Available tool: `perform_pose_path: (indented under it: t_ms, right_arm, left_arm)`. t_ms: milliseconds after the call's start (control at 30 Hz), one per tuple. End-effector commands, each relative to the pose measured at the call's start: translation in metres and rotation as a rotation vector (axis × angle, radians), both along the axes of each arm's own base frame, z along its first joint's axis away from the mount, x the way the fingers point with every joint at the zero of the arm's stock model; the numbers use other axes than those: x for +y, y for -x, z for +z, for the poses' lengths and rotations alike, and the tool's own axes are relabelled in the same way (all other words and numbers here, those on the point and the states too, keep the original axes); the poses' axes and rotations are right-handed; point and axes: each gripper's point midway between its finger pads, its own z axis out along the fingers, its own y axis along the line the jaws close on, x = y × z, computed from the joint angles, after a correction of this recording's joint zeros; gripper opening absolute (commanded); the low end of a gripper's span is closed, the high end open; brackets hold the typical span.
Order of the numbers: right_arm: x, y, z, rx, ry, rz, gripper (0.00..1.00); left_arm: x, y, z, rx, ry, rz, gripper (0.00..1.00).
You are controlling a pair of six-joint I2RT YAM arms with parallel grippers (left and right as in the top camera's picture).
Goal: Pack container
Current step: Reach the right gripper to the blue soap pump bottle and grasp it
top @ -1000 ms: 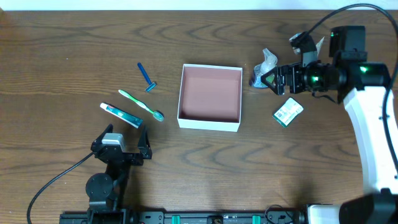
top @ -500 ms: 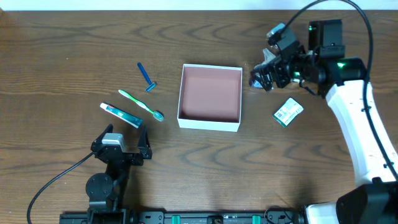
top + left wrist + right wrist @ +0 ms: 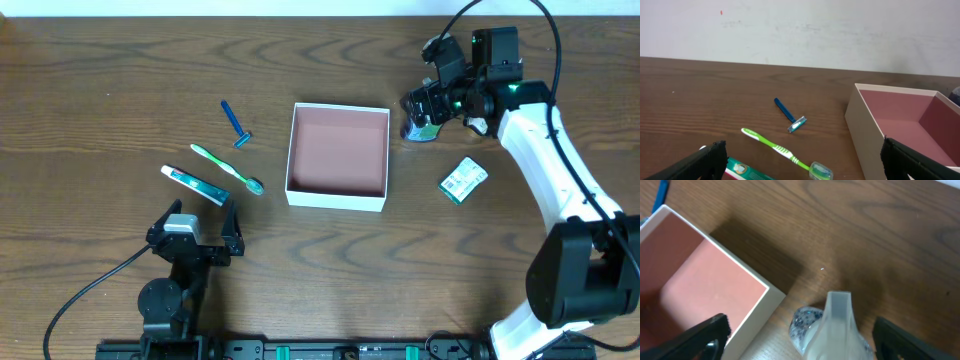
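The container, a white square box (image 3: 336, 201) with a reddish-brown floor, sits mid-table with nothing inside. A frosted tube with blue-speckled gel (image 3: 418, 130) lies just right of its far right corner. My right gripper (image 3: 420, 108) is open above that tube. In the right wrist view the tube (image 3: 837, 320) lies between the spread fingers (image 3: 807, 337), apart from both, beside the box wall (image 3: 757, 315). My left gripper (image 3: 190, 238) is open and empty near the front left. Its wrist view shows the fingers (image 3: 805, 167) wide apart and the box wall (image 3: 865, 130) at the right.
A blue razor (image 3: 236, 123), a green toothbrush (image 3: 226, 168) and a green-and-white toothpaste tube (image 3: 195, 185) lie left of the box. They also show in the left wrist view: razor (image 3: 789, 115), toothbrush (image 3: 782, 150), toothpaste (image 3: 747, 170). A green-white packet (image 3: 463, 180) lies right of the box.
My right arm has swung left and toward the far edge, bringing its open gripper over the frosted tube. The left arm and all objects have stayed still.
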Motion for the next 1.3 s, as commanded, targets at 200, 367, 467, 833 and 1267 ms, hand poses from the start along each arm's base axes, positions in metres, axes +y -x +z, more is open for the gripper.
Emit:
perform_pose_path:
  t_ms: [200, 367, 467, 833, 1267]
  right_arm:
    - [-0.011, -0.011, -0.010, 0.018, 0.034, -0.090, 0.73]
    - [-0.015, -0.010, -0.012, 0.026, 0.048, -0.106, 0.62]
    - [-0.015, -0.010, -0.012, 0.026, 0.048, -0.106, 0.49]
    - [-0.015, -0.005, -0.016, 0.050, 0.053, -0.104, 0.35]
    - [-0.014, -0.005, -0.013, 0.044, 0.050, -0.105, 0.05]
  left_arm:
    - [-0.003, 0.001, -0.016, 0.046, 0.003, -0.017, 0.98]
    - [-0.003, 0.001, -0.016, 0.046, 0.003, -0.017, 0.98]
    - [-0.003, 0.001, -0.016, 0.046, 0.003, -0.017, 0.98]
    - [-0.003, 0.001, -0.016, 0.046, 0.003, -0.017, 0.98]
    - [-0.003, 0.001, -0.016, 0.046, 0.003, -0.017, 0.98]
